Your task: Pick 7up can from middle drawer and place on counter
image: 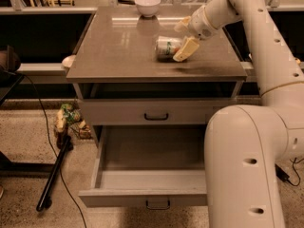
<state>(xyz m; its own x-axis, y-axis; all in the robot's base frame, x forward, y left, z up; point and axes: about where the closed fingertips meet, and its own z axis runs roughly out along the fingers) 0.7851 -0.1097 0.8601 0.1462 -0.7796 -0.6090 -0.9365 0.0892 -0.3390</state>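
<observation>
High frontal camera looks down; pincer point(179, 41) above counter point(118, 46).

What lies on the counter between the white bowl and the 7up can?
Nothing: the camera view shows bare counter between bowl and 7up can. The hand is at the can.

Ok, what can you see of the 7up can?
The small silver-and-white metal 7up can with green markings lies on its side over the right half of the glossy grey-brown counter. The cream claw is at its right end, partly covering it. It rests on the slab.
</observation>
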